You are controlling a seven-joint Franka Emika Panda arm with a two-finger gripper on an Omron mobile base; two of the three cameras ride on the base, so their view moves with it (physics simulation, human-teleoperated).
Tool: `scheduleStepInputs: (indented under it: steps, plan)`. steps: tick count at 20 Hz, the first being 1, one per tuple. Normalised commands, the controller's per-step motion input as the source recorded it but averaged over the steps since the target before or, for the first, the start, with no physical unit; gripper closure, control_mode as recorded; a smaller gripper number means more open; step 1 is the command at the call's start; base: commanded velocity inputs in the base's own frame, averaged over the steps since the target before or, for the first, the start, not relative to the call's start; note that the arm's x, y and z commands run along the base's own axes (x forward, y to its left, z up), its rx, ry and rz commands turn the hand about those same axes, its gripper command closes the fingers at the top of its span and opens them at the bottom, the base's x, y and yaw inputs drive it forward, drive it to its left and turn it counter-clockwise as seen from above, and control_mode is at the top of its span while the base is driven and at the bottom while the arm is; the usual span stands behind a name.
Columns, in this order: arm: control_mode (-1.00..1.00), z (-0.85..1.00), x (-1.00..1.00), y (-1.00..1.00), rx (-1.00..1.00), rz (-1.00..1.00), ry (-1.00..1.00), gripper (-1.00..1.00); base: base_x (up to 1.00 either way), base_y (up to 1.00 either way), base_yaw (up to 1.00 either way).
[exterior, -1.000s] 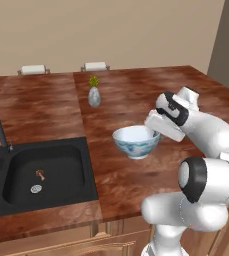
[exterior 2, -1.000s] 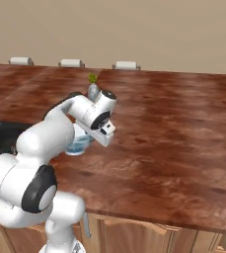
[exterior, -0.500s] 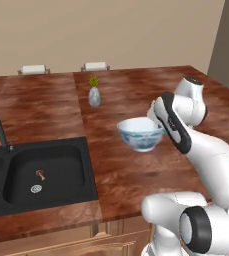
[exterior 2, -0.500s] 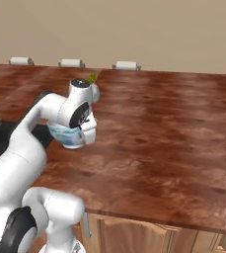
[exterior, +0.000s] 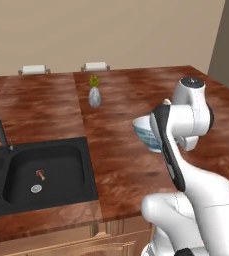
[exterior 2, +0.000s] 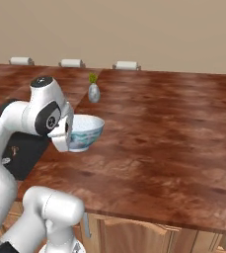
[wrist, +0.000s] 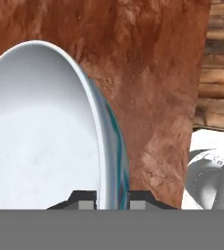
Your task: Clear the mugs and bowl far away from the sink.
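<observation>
My gripper (wrist: 111,195) is shut on the rim of the bowl (wrist: 40,132), one fingertip inside and one outside. The bowl (exterior 2: 87,131) is wide and white with a blue-green pattern outside. It hangs just above the brown counter (exterior 2: 164,128), to the right of the black sink (exterior: 41,172). In the left base view my own arm hides most of the bowl (exterior: 144,131). A small reddish thing (exterior: 40,174) lies in the larger basin, too small to tell whether it is a mug.
A small grey vase (exterior: 94,96) with a green sprig stands on the counter beyond the bowl. The slim faucet (exterior: 0,132) rises behind the sink. White chair backs (exterior 2: 127,65) line the far edge. Bare counter stretches to the right.
The arm has swung round and risen, carrying the bowl a little up and to the right, away from the sink. The grip on the rim is unchanged.
</observation>
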Motion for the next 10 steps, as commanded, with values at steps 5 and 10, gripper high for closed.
scheduleStepInputs:
  steps: [5, 10]
  plan:
    - [-1.0, 0.42, -0.62, 0.01, 0.02, -0.12, -0.16, 1.0, 0.0, 0.0, 0.0]
    - [-1.0, 0.38, -0.5, 0.01, 0.01, 0.0, -0.18, 1.0, 0.0, 0.0, 0.0]
